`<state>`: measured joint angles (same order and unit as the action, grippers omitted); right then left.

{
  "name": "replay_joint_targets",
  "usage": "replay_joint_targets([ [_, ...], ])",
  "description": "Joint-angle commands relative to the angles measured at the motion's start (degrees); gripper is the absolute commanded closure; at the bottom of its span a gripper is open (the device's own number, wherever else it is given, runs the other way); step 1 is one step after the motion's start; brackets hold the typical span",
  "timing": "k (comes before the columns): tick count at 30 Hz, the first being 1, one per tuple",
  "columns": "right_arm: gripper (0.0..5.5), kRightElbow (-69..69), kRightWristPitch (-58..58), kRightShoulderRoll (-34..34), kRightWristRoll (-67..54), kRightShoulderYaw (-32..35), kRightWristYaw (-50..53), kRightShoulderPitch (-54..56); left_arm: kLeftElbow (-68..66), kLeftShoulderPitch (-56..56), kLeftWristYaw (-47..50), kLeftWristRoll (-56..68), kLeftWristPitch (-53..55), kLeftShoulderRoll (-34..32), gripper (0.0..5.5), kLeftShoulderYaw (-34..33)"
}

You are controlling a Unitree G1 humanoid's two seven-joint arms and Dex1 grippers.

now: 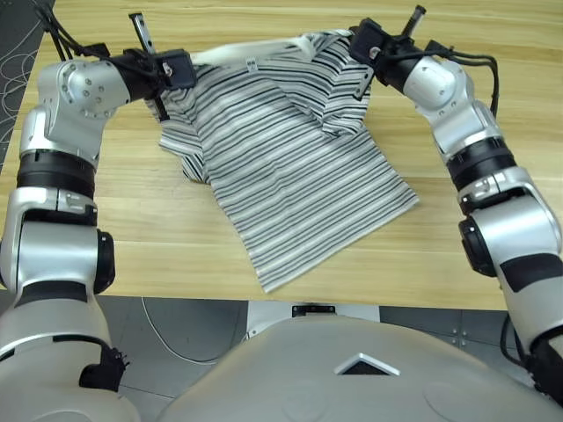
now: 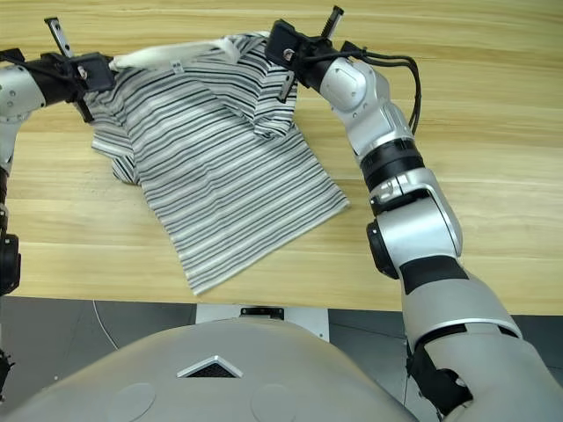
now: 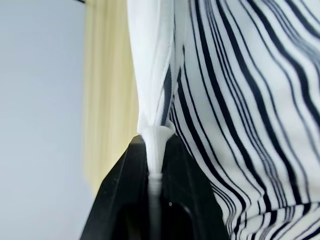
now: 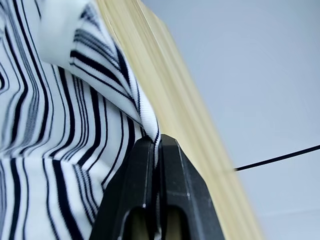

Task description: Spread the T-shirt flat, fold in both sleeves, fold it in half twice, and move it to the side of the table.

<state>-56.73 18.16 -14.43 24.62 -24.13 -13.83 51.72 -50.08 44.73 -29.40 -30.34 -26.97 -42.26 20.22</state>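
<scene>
A black-and-white striped T-shirt (image 1: pixel 281 167) with a white collar lies rumpled on the wooden table (image 1: pixel 493 105), its hem toward me and its top lifted at the far side. My left gripper (image 1: pixel 161 86) is shut on the shirt's left shoulder edge, and the wrist view shows white fabric (image 3: pixel 152 135) pinched between its black fingers (image 3: pixel 185 185). My right gripper (image 1: pixel 362 63) is shut on the right shoulder, with striped cloth (image 4: pixel 100 100) clamped between its fingers (image 4: pixel 172 180). A sleeve is bunched under the left side, and another folds over near the right gripper.
Bare wood lies to the right of the shirt and along the near table edge (image 1: pixel 422 303). Black cables (image 1: pixel 479 61) run along my right forearm. Grey floor lies past the table's left edge.
</scene>
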Motion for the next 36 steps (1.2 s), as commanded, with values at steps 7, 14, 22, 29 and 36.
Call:
replay_joint_targets([
  [7, 5.40, -18.1, -2.2, 5.8, 22.0, -17.1, 17.9, 8.5, -18.1, 5.7, 19.5, -16.6, 1.3, 9.2, 5.38, 13.5],
  [14, 5.40, -21.9, -17.6, 7.1, 35.5, -27.8, 32.5, 12.8, -21.7, 5.5, 24.8, -17.8, 2.0, 10.7, 4.38, 15.5],
  [22, 5.40, -21.9, -19.7, 7.0, 35.4, -27.0, 37.9, 13.3, -23.5, 6.7, 33.7, -18.2, 8.9, 12.0, 3.55, 15.5],
  [29, 5.40, -22.8, -8.3, 5.8, 30.5, -24.0, 19.0, 7.9, -23.0, 7.3, 35.5, -17.0, 8.6, 12.6, 3.55, 14.8],
  [36, 4.35, -21.9, -7.8, 4.6, 29.4, -22.6, 18.9, 7.3, -22.1, 7.2, 34.9, -15.3, 6.0, 13.1, 2.75, 13.7],
])
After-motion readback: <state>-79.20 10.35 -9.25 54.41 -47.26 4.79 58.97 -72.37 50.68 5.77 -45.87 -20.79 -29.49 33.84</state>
